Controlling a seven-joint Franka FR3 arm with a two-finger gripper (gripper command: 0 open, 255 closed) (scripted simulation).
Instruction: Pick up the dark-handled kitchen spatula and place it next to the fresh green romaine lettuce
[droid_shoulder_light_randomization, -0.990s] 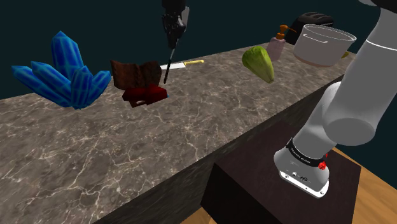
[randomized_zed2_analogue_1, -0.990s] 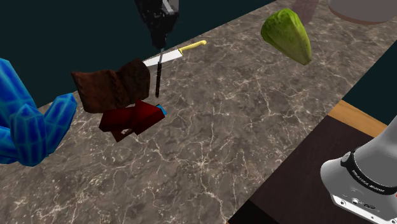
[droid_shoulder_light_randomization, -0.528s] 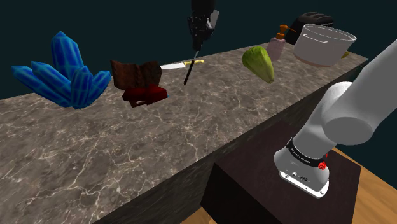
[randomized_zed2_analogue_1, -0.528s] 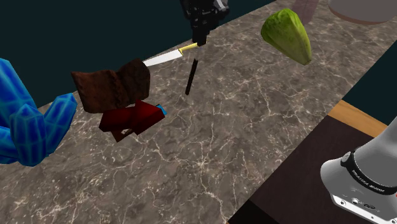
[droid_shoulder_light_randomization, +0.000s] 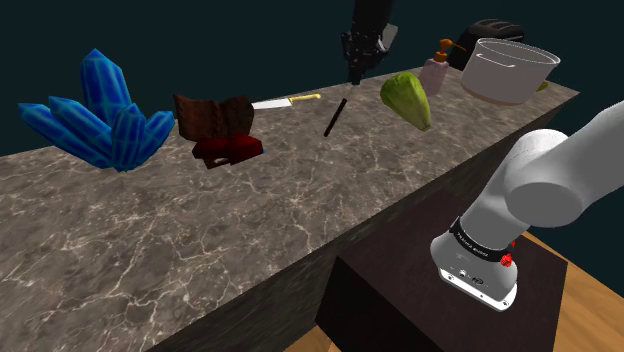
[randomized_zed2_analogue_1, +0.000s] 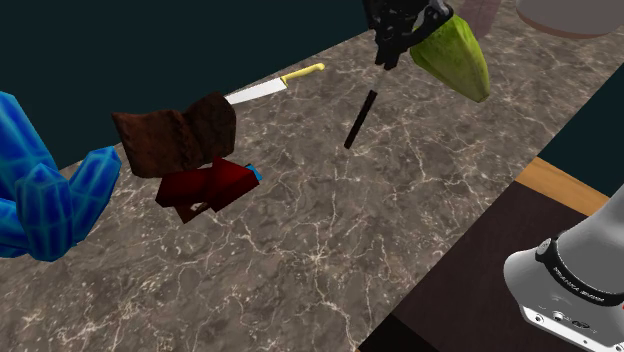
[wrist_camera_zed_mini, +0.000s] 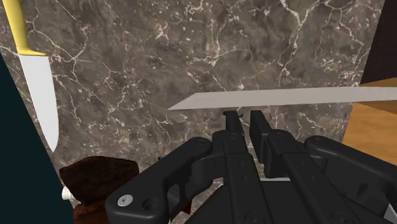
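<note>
Surface: dark marble with pale veins, dark teal backdrop behind it, wood floor by the stand.

Far to the shoulder view's left of the jaws: blue crystal cluster. Nearer them: brown block above a red piece, then a yellow-handled knife.

Jaws closed on the spatula, its pale blade pinched and its dark handle hanging slanted below them.

Just right of the jaws: green lettuce. Farther right: grey pot.

A marbled table carries blue crystals, a brown lump, a red block, a yellow-handled knife and a grey pot.
</note>
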